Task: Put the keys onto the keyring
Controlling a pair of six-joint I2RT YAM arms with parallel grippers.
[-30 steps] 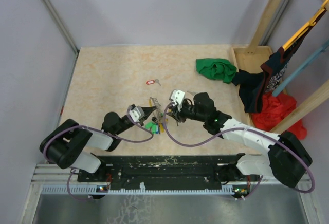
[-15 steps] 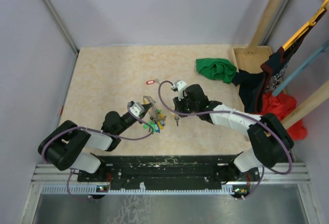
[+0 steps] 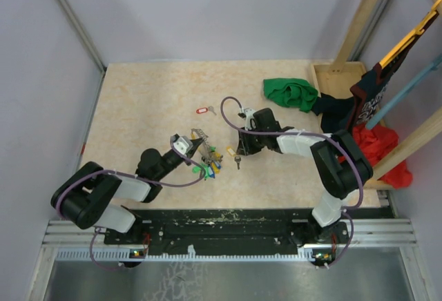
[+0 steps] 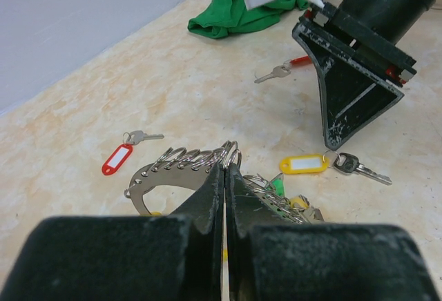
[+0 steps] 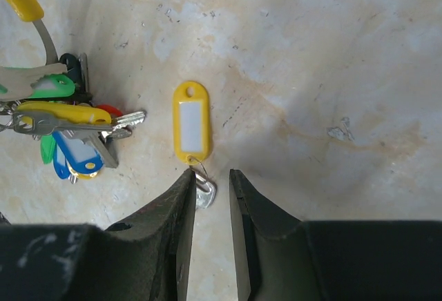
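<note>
Keyring (image 4: 181, 165): near the tabletop's (image 3: 138, 108) centre, rim clamped between the closed left fingers (image 4: 209, 204). The left wrist view shows this grip. Its tagged bunch (image 5: 62, 125) lies beside it. Loose key (image 4: 353, 166), dark head, on a yellow tag (image 5: 191, 121): flat, just right of the bunch. Right fingers (image 5: 176, 225): slightly apart, tips down at that key, and the right wrist view shows nothing gripped. Wooden tray (image 3: 335, 74), far right corner: dark cloth (image 3: 338, 125) draped over its edge.

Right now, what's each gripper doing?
Left gripper: shut on the keyring.
Right gripper: slightly open, empty, over the yellow-tagged key.
</note>
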